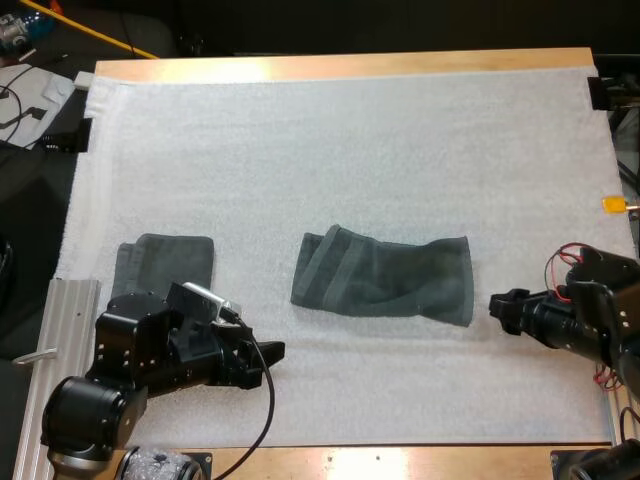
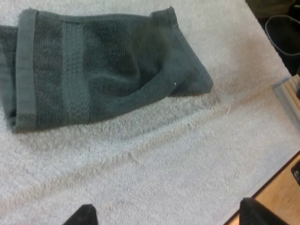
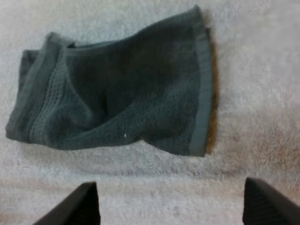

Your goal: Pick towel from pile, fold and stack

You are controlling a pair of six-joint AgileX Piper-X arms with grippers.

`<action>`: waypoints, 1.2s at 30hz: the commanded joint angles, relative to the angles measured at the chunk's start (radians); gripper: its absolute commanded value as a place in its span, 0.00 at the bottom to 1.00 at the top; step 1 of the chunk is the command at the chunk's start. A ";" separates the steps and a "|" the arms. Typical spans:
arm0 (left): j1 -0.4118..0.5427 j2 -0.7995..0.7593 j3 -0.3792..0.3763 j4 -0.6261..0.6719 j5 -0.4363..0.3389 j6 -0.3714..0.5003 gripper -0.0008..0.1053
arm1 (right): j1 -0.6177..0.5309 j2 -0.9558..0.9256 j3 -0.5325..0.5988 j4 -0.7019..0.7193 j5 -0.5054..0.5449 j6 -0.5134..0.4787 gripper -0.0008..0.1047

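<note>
One crumpled towel (image 1: 385,278) centre, folded towel (image 1: 165,262) left, left pincer (image 1: 265,358) spread beside it, right pincer (image 1: 503,308) spread, right of crumpled towel

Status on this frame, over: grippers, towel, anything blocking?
Both open: left gripper, right gripper, clear of cloth. Crumpled dark grey-green towel lies between them on white mat. Folded dark grey-green towel by left arm; nothing blocking.

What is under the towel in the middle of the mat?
The white mat shows all around the towel. The spot beneath it is covered, so anything there is hidden.
</note>
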 commanded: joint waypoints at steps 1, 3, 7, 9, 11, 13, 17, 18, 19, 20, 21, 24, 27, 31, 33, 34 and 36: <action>-0.002 0.000 -0.005 0.001 0.004 -0.009 0.57 | 0.000 -0.010 -0.037 0.007 0.052 -0.002 0.59; -0.002 0.000 -0.003 -0.001 0.005 -0.010 0.57 | -0.001 0.008 -0.037 -0.009 0.078 -0.004 0.60; -0.002 -0.001 -0.004 -0.006 0.005 -0.014 0.57 | -0.002 0.064 -0.032 -0.053 0.086 -0.016 0.60; -0.003 0.000 -0.004 -0.010 0.005 -0.014 0.57 | -0.003 0.100 -0.030 -0.077 0.080 -0.021 0.60; -0.003 -0.002 -0.004 -0.013 0.005 -0.013 0.57 | -0.003 0.139 -0.028 -0.096 0.077 -0.028 0.60; -0.002 -0.002 -0.006 -0.014 0.005 -0.014 0.57 | -0.004 0.179 -0.026 -0.119 0.076 -0.037 0.59; -0.002 0.000 -0.007 -0.019 0.006 -0.014 0.57 | -0.001 0.254 -0.019 -0.169 0.070 -0.052 0.59; -0.002 0.000 -0.007 -0.019 0.007 -0.013 0.57 | -0.002 0.271 -0.016 -0.183 0.067 -0.055 0.59; -0.001 -0.002 -0.007 -0.019 0.009 -0.012 0.57 | -0.002 0.288 -0.013 -0.200 0.065 -0.057 0.59; -0.001 -0.003 -0.007 -0.017 0.009 -0.013 0.57 | -0.002 0.305 -0.011 -0.214 0.060 -0.060 0.59; -0.002 -0.001 -0.009 -0.015 0.010 -0.013 0.57 | -0.005 0.322 -0.008 -0.228 0.053 -0.064 0.59; 0.002 0.002 -0.008 -0.016 0.014 -0.011 0.57 | -0.035 0.383 0.003 -0.288 0.016 -0.079 0.60; 0.000 -0.001 -0.006 -0.010 0.009 -0.004 0.57 | -0.047 0.374 -0.004 -0.240 0.015 -0.076 0.59; -0.001 0.001 -0.006 -0.007 0.013 -0.002 0.57 | -0.157 0.454 -0.009 -0.253 -0.091 -0.119 0.59; -0.001 -0.001 -0.006 -0.005 0.014 -0.001 0.57 | -0.195 0.494 -0.008 -0.271 -0.129 -0.143 0.59; 0.000 0.000 -0.006 -0.006 0.014 -0.001 0.57 | -0.209 0.511 -0.007 -0.281 -0.143 -0.153 0.59; -0.001 0.002 -0.007 -0.005 0.013 0.000 0.57 | -0.228 0.547 -0.006 -0.303 -0.166 -0.170 0.59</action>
